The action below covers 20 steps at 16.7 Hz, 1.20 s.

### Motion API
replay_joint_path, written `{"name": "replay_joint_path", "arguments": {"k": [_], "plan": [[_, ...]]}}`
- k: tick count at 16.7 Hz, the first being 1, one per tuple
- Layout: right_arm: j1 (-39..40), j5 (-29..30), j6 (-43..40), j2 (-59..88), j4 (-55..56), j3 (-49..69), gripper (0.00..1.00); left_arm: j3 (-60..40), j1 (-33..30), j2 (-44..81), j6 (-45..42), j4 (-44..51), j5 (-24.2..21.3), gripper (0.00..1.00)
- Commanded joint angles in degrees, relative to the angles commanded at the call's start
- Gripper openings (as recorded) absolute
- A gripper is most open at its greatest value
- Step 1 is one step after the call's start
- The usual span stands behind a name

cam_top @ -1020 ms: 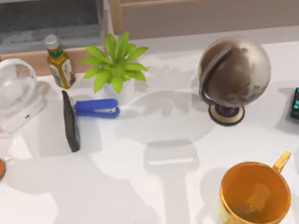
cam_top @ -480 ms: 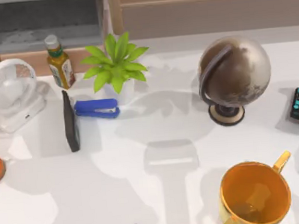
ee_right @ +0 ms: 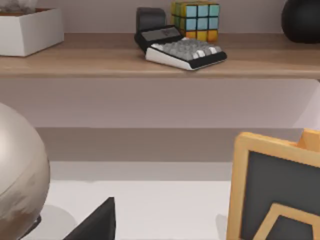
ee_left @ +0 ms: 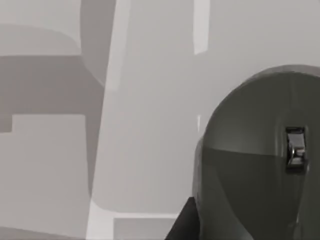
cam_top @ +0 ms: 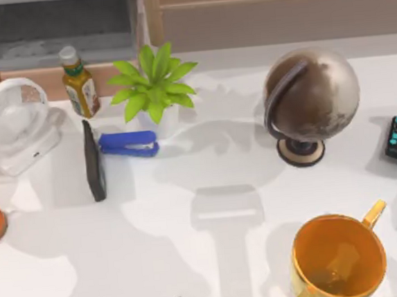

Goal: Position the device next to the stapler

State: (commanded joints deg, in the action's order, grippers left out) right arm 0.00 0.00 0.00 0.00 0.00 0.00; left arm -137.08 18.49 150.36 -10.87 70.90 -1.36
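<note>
I cannot tell how either pincer stands. On the white surface (cam_top: 207, 168) the blue stapler (cam_top: 128, 144) lies just in front of the potted plant (cam_top: 153, 90), with the thin black slab (cam_top: 93, 160) on edge just to its left, not touching. A globe (cam_top: 310, 100) stands right of centre, an orange mug (cam_top: 339, 256) near the front. My right wrist camera faces a wooden shelf (ee_right: 150, 57) carrying a calculator (ee_right: 180, 47).

A globe (cam_top: 311, 104) stands behind an orange mug (cam_top: 339, 258).
</note>
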Motion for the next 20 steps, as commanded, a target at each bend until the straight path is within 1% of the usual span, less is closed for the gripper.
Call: {"name": "replay_joint_path", "arguments": {"k": [7,13,16,20], "plan": [[0.0,0.0,0.0,0.0,0.0,0.0,1.0,-0.2,0.2,-0.5,0.1,0.1,0.0,0.0],[0.0,0.0,0.0,0.0,0.0,0.0,1.0,2.5,0.2,-9.8,5.2,1.0,-0.3,0.0],[0.0,0.0,0.0,0.0,0.0,0.0,1.0,6.5,-2.4,-16.8,9.1,0.2,-0.2,0.0],[0.0,0.0,0.0,0.0,0.0,0.0,1.0,14.2,-9.3,-26.8,15.3,-1.9,0.1,0.0]]}}
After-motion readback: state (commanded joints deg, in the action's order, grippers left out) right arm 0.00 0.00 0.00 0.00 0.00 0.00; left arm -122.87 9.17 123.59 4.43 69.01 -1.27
